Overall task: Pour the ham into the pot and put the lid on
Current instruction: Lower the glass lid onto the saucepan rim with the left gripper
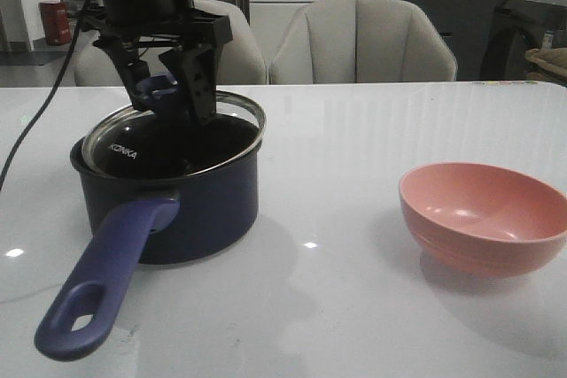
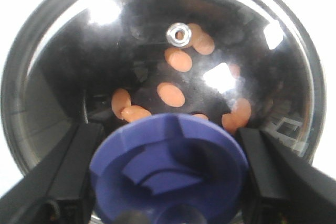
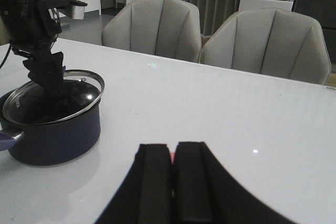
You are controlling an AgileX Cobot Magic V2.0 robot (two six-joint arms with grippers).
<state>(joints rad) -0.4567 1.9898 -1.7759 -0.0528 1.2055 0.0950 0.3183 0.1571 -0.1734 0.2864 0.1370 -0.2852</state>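
Note:
The dark navy pot (image 1: 208,214) stands at the left of the table, its long blue handle (image 1: 106,281) pointing at the front edge. The glass lid (image 1: 124,150) lies tilted on the pot, its right edge raised above the rim. My left gripper (image 1: 174,111) is shut on the lid's blue knob (image 2: 168,166), one finger on each side. Several orange ham pieces (image 2: 171,94) show through the glass on the pot's black bottom. My right gripper (image 3: 173,153) is shut and empty, low over the table, to the right of the pot (image 3: 52,135).
An empty pink bowl (image 1: 483,219) stands on the white table (image 1: 337,157) at the right. Two grey chairs (image 1: 359,42) stand behind the far edge. A black cable (image 1: 35,121) hangs at the far left.

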